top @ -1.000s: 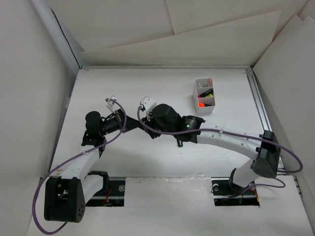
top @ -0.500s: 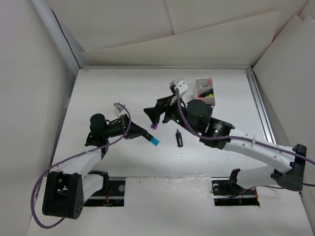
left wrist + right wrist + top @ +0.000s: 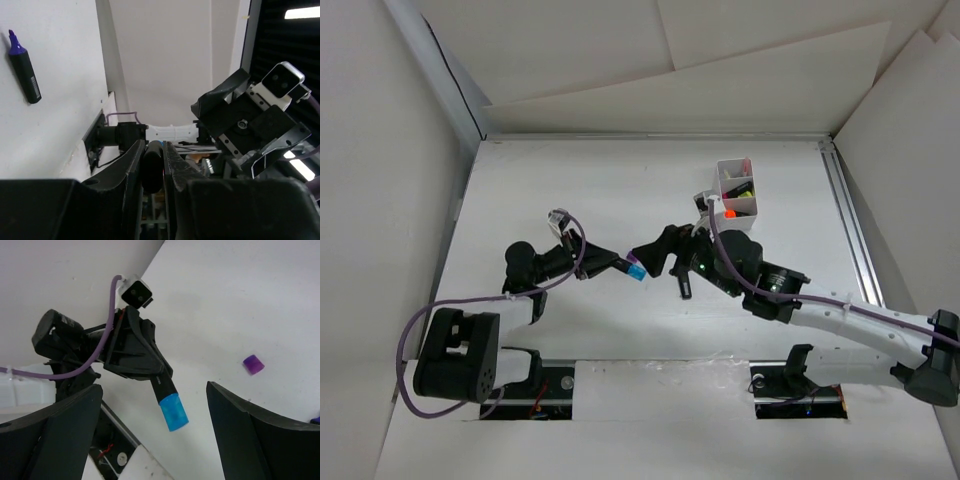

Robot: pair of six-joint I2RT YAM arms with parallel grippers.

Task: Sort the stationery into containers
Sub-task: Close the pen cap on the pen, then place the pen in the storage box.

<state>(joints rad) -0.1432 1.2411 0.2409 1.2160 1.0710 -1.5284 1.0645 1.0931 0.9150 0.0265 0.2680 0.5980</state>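
My left gripper (image 3: pixel 608 263) is shut on a black highlighter with a blue cap (image 3: pixel 635 270), held off the table with the cap pointing right. In the left wrist view its barrel (image 3: pixel 152 167) sits between the shut jaws. My right gripper (image 3: pixel 655 256) is open and empty just right of that cap. In the right wrist view its fingers (image 3: pixel 55 435) stand wide apart around the blue cap (image 3: pixel 172 411). A loose purple cap (image 3: pixel 253 364) lies on the table. An uncapped purple-tipped highlighter (image 3: pixel 686 285) lies beside the right gripper and also shows in the left wrist view (image 3: pixel 22 60). The white divided box (image 3: pixel 736 195) holds several markers.
White walls close in the table on the left, back and right. A metal rail (image 3: pixel 848 225) runs along the right side. The arm bases and slots sit along the near edge (image 3: pixel 650 375).
The right arm swung away from the left gripper toward the box, then came back lower, open, in front of the blue cap. The left gripper moved right with the highlighter.
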